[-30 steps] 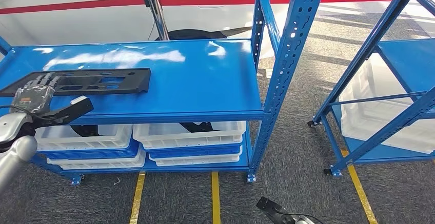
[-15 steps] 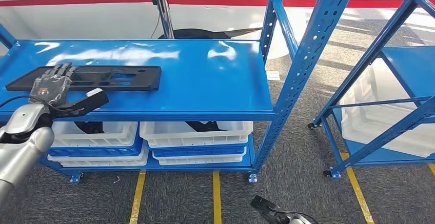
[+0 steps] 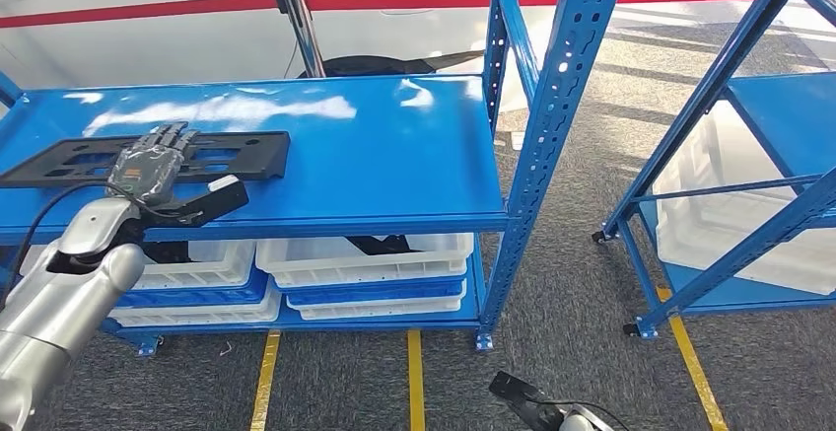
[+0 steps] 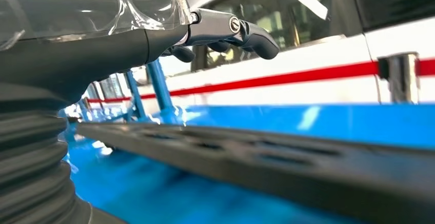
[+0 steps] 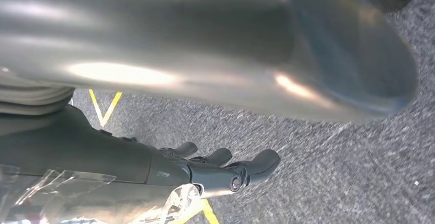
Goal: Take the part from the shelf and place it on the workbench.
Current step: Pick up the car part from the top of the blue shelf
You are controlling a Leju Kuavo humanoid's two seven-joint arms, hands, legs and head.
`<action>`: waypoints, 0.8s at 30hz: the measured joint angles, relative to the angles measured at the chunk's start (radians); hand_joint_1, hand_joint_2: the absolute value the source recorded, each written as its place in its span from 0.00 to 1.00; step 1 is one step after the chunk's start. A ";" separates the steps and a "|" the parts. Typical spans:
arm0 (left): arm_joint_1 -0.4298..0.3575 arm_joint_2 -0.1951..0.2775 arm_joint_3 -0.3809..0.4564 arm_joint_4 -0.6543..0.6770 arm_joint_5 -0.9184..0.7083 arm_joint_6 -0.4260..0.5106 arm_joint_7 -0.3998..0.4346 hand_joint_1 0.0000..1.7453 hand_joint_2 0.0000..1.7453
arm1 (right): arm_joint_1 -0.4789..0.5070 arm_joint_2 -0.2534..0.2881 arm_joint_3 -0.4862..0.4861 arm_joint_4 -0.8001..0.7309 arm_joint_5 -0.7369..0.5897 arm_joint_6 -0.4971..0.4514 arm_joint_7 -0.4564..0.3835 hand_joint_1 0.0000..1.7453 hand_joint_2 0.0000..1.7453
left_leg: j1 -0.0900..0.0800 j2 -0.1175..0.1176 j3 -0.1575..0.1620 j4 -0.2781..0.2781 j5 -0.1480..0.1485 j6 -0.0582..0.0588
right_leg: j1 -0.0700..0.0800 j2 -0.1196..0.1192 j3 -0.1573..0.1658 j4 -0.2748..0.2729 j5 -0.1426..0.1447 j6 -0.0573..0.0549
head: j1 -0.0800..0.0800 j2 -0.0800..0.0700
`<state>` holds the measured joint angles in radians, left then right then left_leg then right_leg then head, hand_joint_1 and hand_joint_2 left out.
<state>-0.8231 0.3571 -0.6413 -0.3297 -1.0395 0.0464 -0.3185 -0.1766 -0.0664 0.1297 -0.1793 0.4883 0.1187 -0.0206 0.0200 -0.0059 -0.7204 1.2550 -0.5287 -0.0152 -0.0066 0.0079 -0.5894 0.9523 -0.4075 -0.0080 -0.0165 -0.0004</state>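
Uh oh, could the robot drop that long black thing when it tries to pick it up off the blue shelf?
It might. The left hand reaches the black part near the middle of its length, but either free end could still sag or tip when lifted. The part also lies flat on the shelf, leaving little room for fingers to get under. Swinging out, it could knock the blue upright post.

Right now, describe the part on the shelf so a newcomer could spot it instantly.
Find the blue shelf on the left. On its top deck's left end lies the black part, under the left hand. It is a long flat plate with cutouts, unlike the white bins below.
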 joint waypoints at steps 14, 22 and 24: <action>0.011 -0.051 0.007 0.010 0.040 -0.076 -0.001 1.00 1.00 | -0.021 -0.001 0.001 0.000 0.003 0.004 -0.018 0.00 0.00 | -0.001 0.000 0.144 -0.316 0.141 0.049 | 0.001 0.002 -0.142 0.311 -0.145 0.045 | 0.005 0.000; 0.011 -0.059 0.009 0.015 0.039 -0.089 -0.011 1.00 1.00 | -0.034 -0.009 0.001 0.000 0.003 0.004 -0.042 0.00 0.00 | -0.005 -0.004 0.146 -0.315 0.137 0.026 | 0.005 0.002 -0.002 0.008 -0.006 0.025 | 0.005 0.000; 0.012 -0.060 0.009 0.016 0.039 -0.089 -0.016 1.00 1.00 | -0.035 -0.008 0.001 0.000 0.003 0.005 -0.048 0.00 0.00 | -0.002 -0.003 0.137 -0.299 0.123 0.015 | 0.003 0.001 -0.002 0.004 -0.002 0.014 | 0.004 0.000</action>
<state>-0.8114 0.2968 -0.6324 -0.3140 -1.0009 -0.0424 -0.3343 -0.2118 -0.0746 0.1308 -0.1793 0.4913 0.1234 -0.0683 0.0176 -0.0094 -0.5838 0.9561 -0.4057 0.0001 -0.0039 0.0090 -0.5912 0.9562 -0.4094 0.0063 -0.0122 -0.0004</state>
